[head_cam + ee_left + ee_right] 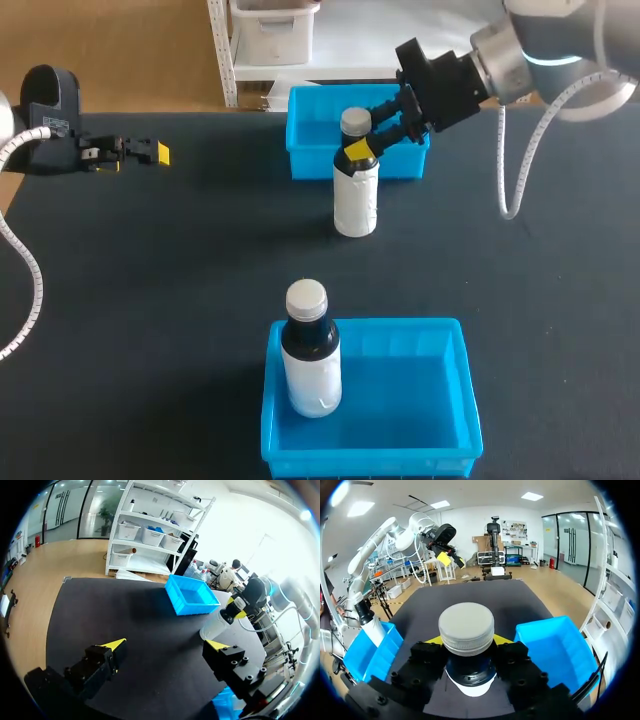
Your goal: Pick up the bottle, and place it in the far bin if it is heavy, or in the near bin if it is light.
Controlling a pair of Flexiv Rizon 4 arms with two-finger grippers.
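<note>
Surface: you have one black table [150, 300], flat and dark across the whole work area.

Count: two blue bins, two bottles, two arms.

Nearest you, the near bin [400, 395] holds the binned bottle [312, 372], upright against the bin's left wall; it has a white body, dark shoulder and grey cap.

Mid-table, the held bottle [355, 200], of the same make, stands upright just in front of the far bin [310, 152]. You cannot tell whether its base touches the table.

Your right arm enters from the far right corner and angles down. The right gripper [358, 148] pinches the held bottle's dark neck under the cap, one finger on each side.

At far left, the left gripper [150, 152] hangs level over the table with its fingers spread, gripping nothing, well apart from both bins.
</note>
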